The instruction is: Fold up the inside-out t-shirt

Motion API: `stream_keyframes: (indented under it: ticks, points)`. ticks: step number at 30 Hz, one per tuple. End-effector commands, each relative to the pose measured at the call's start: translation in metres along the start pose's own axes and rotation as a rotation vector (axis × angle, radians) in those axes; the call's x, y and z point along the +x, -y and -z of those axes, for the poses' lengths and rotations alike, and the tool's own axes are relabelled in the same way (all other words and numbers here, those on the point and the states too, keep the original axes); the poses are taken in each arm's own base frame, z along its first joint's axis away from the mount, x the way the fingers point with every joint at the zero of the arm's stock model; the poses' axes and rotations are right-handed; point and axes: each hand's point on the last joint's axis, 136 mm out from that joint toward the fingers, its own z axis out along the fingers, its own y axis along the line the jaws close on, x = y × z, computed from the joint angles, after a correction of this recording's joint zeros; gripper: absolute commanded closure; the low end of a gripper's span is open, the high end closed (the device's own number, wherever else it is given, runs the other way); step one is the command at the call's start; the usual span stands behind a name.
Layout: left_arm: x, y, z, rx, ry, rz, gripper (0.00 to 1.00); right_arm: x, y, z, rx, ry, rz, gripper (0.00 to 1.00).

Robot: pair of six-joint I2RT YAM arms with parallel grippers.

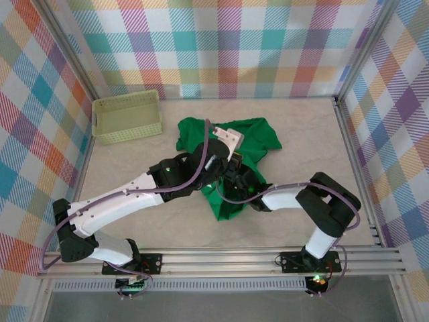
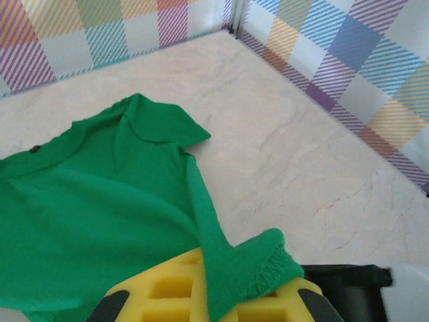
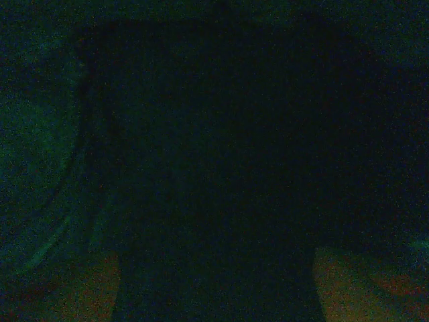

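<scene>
Top external view gives the whole layout, which my wrist cameras cannot: the pale marbled counter (image 1: 301,154) and, in the middle of it, the plain bright green short-sleeved t-shirt (image 1: 258,137), crumpled, with both my arms meeting over its near part. A pale yellow-green lattice plastic basket (image 1: 126,98) stands well apart from the shirt at the far left.

The left wrist view adds the close detail. The green cloth (image 2: 87,215) lies spread on the counter with a sleeve pointing towards the far corner, and a narrow ridge of cloth runs from it back to my left claw (image 2: 214,295). A stitched hem lies across the yellow fingers (image 2: 161,288), so this claw is clenched on a fold of the t-shirt; the cloth covers the gap itself, and the frame's lower edge cuts the fingers off.

My right claw (image 1: 232,176) reaches inside the shirt, below the left one. Its own camera shows near blackness with a faint green tint, but I can tell that it is released.
</scene>
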Motion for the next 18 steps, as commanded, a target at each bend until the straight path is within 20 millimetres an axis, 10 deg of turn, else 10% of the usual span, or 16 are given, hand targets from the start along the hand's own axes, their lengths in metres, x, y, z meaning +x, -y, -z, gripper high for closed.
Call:
stream_keyframes:
  ticks: [1,18]
  points:
    - [-0.028,-0.003,0.017,-0.003,0.063,-0.012,0.97,-0.003,0.006,-0.015,0.002,-0.039,-0.063,0.24]
    - [-0.047,-0.037,0.048,-0.068,0.138,0.005,0.96,0.003,0.028,-0.048,0.002,-0.183,-0.285,0.23]
